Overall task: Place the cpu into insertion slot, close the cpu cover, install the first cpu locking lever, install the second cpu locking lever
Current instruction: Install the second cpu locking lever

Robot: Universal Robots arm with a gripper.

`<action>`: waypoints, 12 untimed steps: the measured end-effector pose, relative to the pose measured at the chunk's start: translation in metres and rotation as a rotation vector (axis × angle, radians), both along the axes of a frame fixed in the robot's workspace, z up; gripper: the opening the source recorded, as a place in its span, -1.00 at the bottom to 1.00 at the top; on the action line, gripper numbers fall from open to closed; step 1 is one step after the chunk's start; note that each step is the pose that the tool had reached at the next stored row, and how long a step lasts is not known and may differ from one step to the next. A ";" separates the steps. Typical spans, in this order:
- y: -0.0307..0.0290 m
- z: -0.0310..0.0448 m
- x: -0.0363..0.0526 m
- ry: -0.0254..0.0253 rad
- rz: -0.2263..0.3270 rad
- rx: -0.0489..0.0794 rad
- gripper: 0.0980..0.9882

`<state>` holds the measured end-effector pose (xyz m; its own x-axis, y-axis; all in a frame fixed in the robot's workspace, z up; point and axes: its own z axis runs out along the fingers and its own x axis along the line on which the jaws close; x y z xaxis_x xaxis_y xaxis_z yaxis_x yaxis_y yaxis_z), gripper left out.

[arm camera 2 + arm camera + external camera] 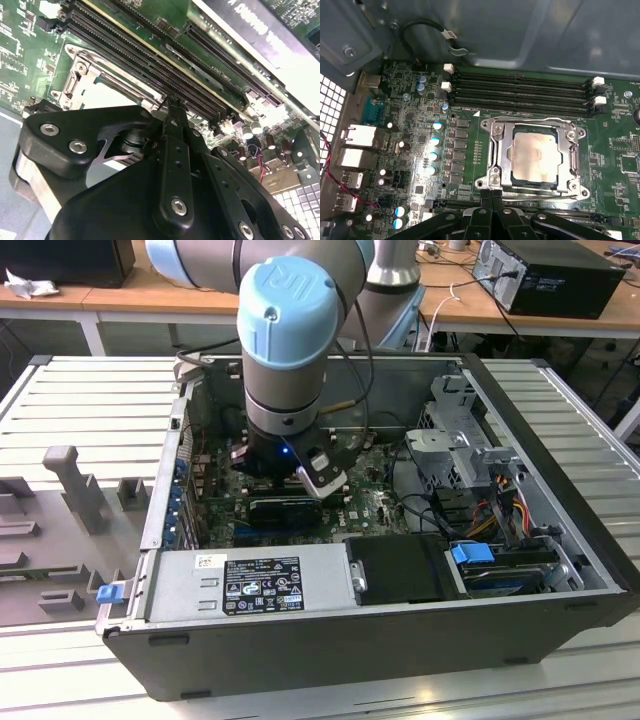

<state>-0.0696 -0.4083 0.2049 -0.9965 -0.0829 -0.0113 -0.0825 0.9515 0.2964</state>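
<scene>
One open computer case (pixel 380 640), one green motherboard (pixel 405 150), eight memory slots (pixel 520 92). Inside insertion slot (pixel 495 150): one cpu (pixel 534 152), framed by closed cpu cover (pixel 507 127). Gripper (pixel 491 196) lowered into case, just beside cover's edge, fingers (pixel 172 120) pressed together, holding nothing.

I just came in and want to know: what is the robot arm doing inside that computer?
The gripper is down inside the open computer case, right at the edge of the insertion slot on the green motherboard. Its fingers are pressed together. The cpu already sits in the slot, and the cpu cover lies flat around it.
</scene>
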 end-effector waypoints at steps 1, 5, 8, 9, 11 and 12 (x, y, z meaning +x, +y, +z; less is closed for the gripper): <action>-0.0003 -0.0013 -0.0023 0.0002 0.000 0.008 -0.98; -0.0003 -0.0053 -0.0050 0.0002 0.000 0.023 -0.98; -0.0002 -0.0074 -0.0051 0.0001 0.000 0.032 -0.98; -0.0002 -0.0079 -0.0050 0.0003 0.000 0.036 -0.98; 0.0011 -0.0092 -0.0050 0.0007 0.000 0.052 -0.98; 0.0015 -0.0097 -0.0050 0.0007 0.000 0.056 -0.98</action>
<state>-0.0745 -0.4069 0.1952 -0.9965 -0.0821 -0.0153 -0.0823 0.9335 0.3490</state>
